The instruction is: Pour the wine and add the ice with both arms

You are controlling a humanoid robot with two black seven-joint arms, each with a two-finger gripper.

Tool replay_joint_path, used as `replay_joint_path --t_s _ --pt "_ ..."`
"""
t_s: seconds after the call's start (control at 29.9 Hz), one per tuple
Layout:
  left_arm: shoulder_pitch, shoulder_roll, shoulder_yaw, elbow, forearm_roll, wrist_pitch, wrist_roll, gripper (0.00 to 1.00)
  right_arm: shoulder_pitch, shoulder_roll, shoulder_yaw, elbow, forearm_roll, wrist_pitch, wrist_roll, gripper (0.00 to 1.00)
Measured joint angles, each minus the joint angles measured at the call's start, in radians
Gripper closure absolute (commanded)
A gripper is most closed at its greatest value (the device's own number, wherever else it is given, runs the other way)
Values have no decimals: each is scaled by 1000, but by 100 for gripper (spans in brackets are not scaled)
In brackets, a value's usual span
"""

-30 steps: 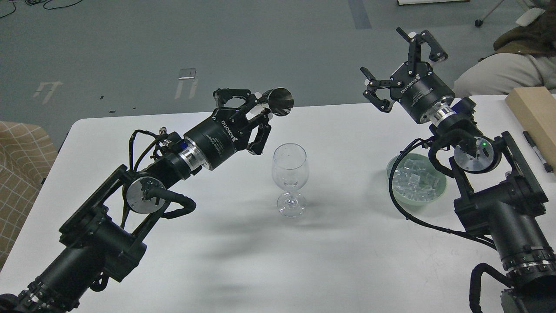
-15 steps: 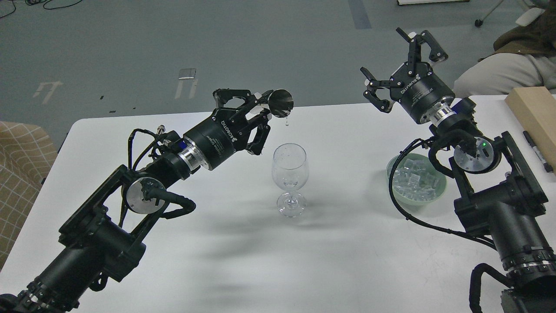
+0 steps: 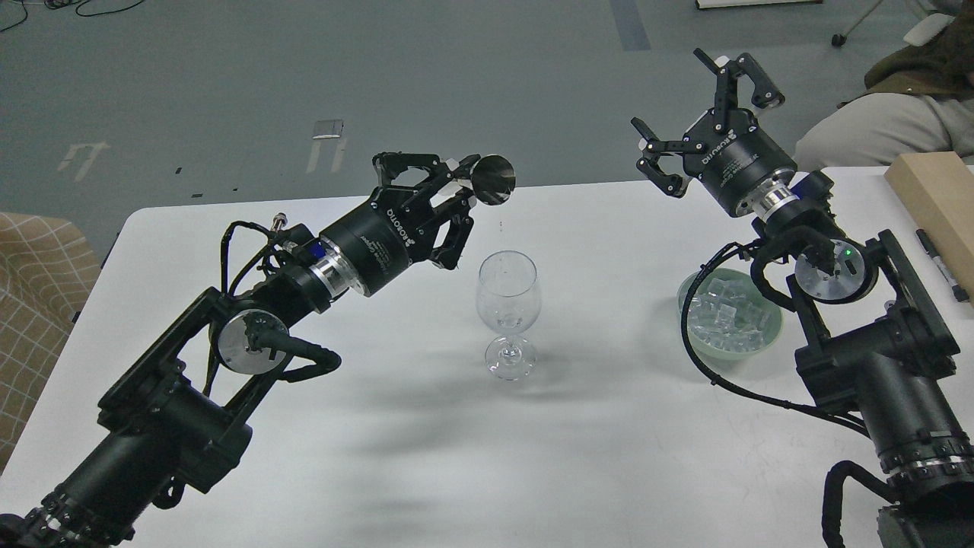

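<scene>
A clear stemmed wine glass (image 3: 508,312) stands upright at the middle of the white table (image 3: 426,457). My left gripper (image 3: 456,186) is shut on a small dark metal cup (image 3: 492,180), tipped on its side above and a little left of the glass. A small drop (image 3: 500,225) hangs in the air between cup and glass. My right gripper (image 3: 704,106) is open and empty, held high above the table's back right. The ice (image 3: 727,316) lies as a heap of clear cubes in a pale green bowl (image 3: 765,342), partly hidden by my right arm.
A light wooden box (image 3: 940,202) and a black pen (image 3: 942,265) lie at the table's right edge. A seated person (image 3: 890,114) is behind the table at the back right. A tan checked seat (image 3: 34,281) stands left of the table.
A drop left the tipped cup and has fallen toward the glass. The left arm shifted very slightly. The right arm has not moved.
</scene>
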Motion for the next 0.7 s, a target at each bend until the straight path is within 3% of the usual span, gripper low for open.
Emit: replay_joint_path --t_s 0.7 --pt "3 1 0 -27 58 8 -1 93 6 0 0 -8 0 0 0 0"
